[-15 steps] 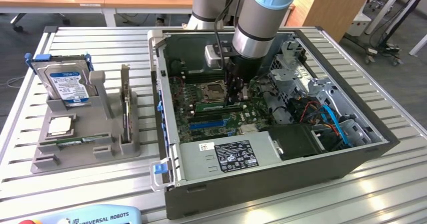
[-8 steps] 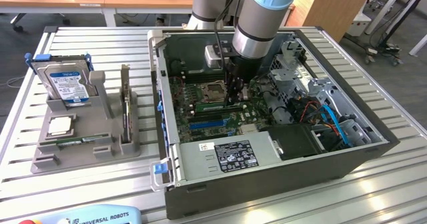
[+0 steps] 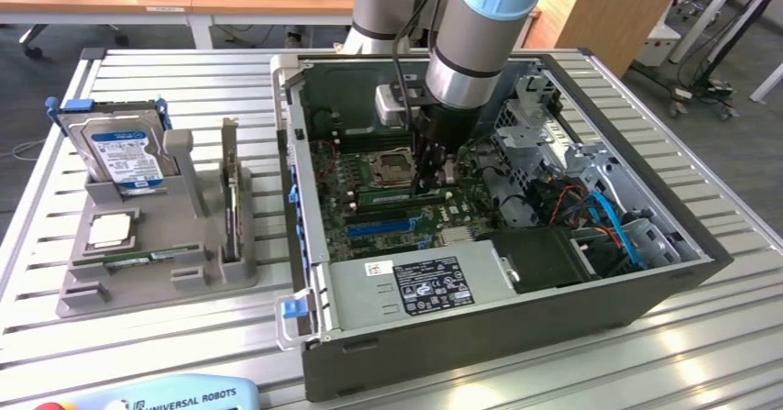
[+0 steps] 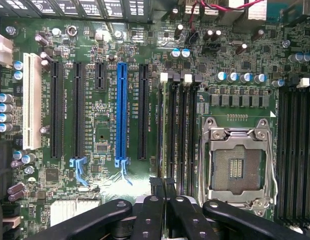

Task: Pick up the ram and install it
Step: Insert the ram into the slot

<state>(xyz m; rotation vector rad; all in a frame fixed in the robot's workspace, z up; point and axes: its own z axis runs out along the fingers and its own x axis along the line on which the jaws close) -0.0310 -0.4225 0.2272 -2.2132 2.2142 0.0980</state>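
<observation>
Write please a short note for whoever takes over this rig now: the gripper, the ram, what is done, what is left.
Gripper: down inside the open computer case, shut on a thin dark stick seen edge-on, apparently the ram.
Position: over the memory slots, beside the empty processor socket.
A second stick lies on the grey holder outside the case.
Done: pick-up, carry to the board.
Left: seating; whether the ram has entered a slot cannot be told.
</observation>
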